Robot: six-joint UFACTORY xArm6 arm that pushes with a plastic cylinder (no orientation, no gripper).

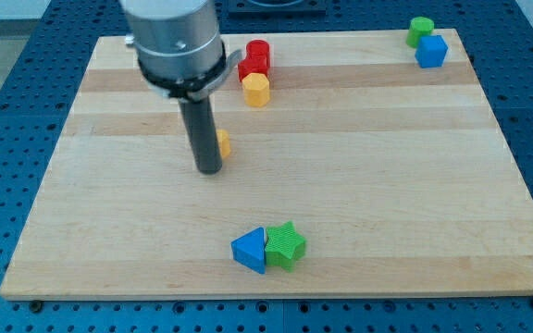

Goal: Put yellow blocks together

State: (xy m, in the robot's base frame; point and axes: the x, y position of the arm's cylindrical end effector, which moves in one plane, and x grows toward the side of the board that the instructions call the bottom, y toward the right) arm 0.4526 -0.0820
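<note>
Your tip (pixel 210 170) touches a half-hidden yellow block (pixel 223 142); the yellow hexagon (pixel 256 90) sits apart, against two red blocks (pixel 255 59); a dark rod fitted.

yellow block (pixel 224 142): mostly hidden behind rod, shape unclear | arm (pixel 172 37): cut off by view's top

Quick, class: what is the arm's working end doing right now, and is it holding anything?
My tip: a bare rod with nothing that opens or shuts; it holds nothing. It stands at the left side of a small yellow block, mostly hidden behind it; contact cannot be told.
</note>
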